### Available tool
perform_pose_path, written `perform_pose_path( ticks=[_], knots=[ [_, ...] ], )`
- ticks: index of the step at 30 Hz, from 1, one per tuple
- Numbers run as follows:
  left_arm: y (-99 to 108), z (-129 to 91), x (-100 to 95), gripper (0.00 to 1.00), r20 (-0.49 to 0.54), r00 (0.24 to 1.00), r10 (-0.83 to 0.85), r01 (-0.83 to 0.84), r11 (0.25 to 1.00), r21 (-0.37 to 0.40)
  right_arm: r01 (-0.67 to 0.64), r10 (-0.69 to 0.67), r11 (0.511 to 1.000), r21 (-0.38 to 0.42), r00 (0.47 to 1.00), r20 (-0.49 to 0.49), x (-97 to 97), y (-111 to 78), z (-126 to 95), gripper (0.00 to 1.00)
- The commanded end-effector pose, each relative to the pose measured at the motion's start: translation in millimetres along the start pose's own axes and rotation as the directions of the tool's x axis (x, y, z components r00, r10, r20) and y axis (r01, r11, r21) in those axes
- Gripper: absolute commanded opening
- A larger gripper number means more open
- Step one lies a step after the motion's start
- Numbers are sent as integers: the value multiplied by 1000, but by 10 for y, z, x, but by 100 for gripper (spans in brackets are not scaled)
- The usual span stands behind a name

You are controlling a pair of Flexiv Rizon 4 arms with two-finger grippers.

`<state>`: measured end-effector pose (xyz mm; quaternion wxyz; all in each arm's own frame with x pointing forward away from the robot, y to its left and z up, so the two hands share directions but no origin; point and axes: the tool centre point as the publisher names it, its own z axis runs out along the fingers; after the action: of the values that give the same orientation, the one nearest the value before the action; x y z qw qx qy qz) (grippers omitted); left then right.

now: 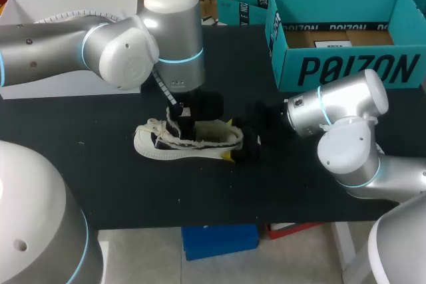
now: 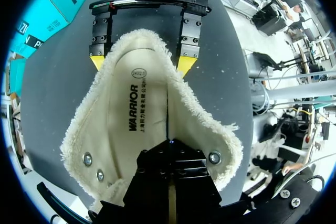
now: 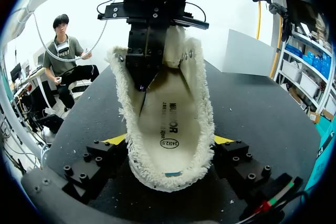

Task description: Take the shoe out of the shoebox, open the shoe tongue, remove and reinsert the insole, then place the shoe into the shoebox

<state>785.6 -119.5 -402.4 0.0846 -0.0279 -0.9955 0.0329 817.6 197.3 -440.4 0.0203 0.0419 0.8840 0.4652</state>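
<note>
- Shoe (image 1: 190, 143) is sitting sole-down mid counter (image 1: 100, 184), out of the teal shoebox (image 1: 346, 71), which is standing well apart at the far rt
- Rt pincer (image 3: 169, 142) is clenching the heel, one yellow tip pressing each side
- Lt pincer (image 2: 173, 174) is sitting low at the tongue end of the opening; can't tell whether it's pinching anything
- Canvas upper w/ frayed edges is looking soft & light, prob. folding under a squeeze; the sole is likely giving the only stiff part, so the heel is looking like the sound place to hold
- Insole (image 2: 134, 119) is lying flat inside, prob. thin & floppy; I'd be taking it by one edge w/ the heel pinned
</note>
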Motion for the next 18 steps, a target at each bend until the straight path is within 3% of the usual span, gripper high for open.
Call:
perform_pose_path(
  ticks=[1, 18],
  knots=[
    [17, 29, 3, 0, 6, 1000, 4, -4, 1000, 8, -2, 2, 1000, 1, 1000, 2, -3, -37, 34, 0],
    [-11, 244, -83, 0, -32, 999, 8, -6, 999, 46, -2, 2, 1000, 1, 1000, 2, -3, -37, 34, 0]
  ],
)
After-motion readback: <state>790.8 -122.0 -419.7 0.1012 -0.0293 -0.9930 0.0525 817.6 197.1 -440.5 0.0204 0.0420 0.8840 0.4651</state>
